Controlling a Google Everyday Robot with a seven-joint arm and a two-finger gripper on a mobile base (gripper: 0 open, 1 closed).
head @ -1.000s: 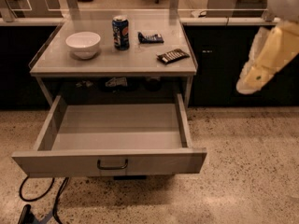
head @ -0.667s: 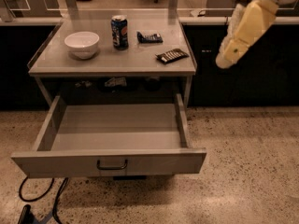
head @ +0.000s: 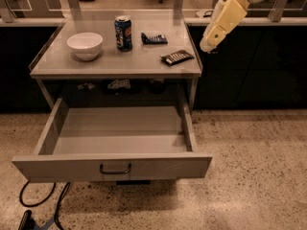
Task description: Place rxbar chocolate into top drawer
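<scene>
jaws' opening cannot be told; the gripper (head: 210, 43) is seen raised just off the desk's (head: 134, 65) right edge. the rxbar chocolate (head: 177, 57) is laid flat on the desk near the front right corner, apart from the gripper. the top drawer (head: 163, 166) is pulled open below.

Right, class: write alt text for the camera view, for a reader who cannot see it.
The gripper hangs off the table's right edge, near the rxbar chocolate on the tabletop; below, the top drawer stands open. A bowl, soda can and snack packet share the table.
</scene>
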